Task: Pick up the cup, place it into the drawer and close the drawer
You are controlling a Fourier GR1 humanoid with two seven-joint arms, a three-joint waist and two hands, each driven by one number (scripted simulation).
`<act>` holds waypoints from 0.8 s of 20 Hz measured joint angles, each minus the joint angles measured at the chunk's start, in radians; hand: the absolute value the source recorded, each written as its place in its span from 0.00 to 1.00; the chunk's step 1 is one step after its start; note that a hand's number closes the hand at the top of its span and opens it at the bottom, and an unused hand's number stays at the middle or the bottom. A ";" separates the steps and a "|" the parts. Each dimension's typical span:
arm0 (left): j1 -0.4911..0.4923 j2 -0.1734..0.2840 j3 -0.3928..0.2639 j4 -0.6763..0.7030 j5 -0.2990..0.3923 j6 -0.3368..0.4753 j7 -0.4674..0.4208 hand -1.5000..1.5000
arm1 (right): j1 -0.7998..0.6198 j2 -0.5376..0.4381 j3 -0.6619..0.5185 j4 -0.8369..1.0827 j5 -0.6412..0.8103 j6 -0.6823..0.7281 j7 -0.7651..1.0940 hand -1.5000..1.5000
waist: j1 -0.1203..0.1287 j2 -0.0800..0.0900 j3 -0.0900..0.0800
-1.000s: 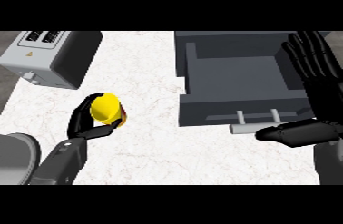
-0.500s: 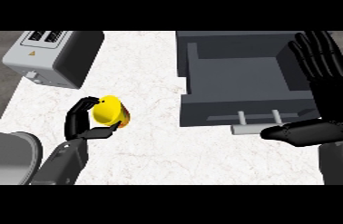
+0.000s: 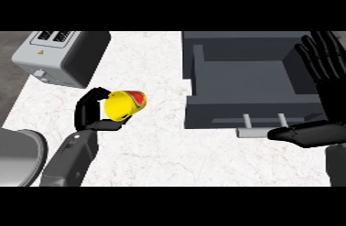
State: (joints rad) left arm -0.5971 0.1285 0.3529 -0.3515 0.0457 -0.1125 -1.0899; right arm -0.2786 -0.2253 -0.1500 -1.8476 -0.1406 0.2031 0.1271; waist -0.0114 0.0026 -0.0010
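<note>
Two black hands work over a white marbled tabletop (image 3: 162,147), with an open grey drawer (image 3: 251,90) at the right and a silver toaster (image 3: 57,56) at the upper left. The step in hand looks like carrying: the yellow cup (image 3: 123,104), with a red patch on its side, sits tilted in the left hand (image 3: 93,115), whose fingers and thumb curl round it, left of the drawer and well apart from it. Next the cup needs moving rightward over the drawer's cavity and lowering in. The right hand (image 3: 323,60) stands at the right edge, fingers straight and spread, pointing up, beside the drawer's handle (image 3: 260,130).
</note>
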 measured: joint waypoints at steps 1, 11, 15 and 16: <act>-0.016 -0.002 -0.011 -0.016 -0.004 -0.007 0.011 1.00 | 0.001 -0.001 -0.001 -0.006 0.000 -0.001 0.005 0.00 | 0.001 -0.001 0.000; -0.190 -0.091 -0.122 -0.280 0.000 0.003 0.278 1.00 | 0.027 -0.009 -0.025 0.010 0.009 0.000 -0.023 0.00 | 0.018 -0.011 0.002; -0.282 -0.113 -0.176 -0.365 0.020 0.070 0.431 1.00 | 0.000 -0.008 -0.023 0.012 0.013 -0.013 -0.001 0.00 | 0.015 -0.010 0.002; -0.304 -0.116 -0.203 -0.376 0.035 0.102 0.457 1.00 | -0.001 -0.002 -0.018 0.014 0.018 -0.016 -0.004 0.00 | 0.011 -0.009 0.002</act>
State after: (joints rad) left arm -0.9010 0.0121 0.1496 -0.7271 0.0807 -0.0110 -0.6333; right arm -0.2799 -0.2277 -0.1679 -1.8340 -0.1229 0.1866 0.1229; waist -0.0003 -0.0065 0.0007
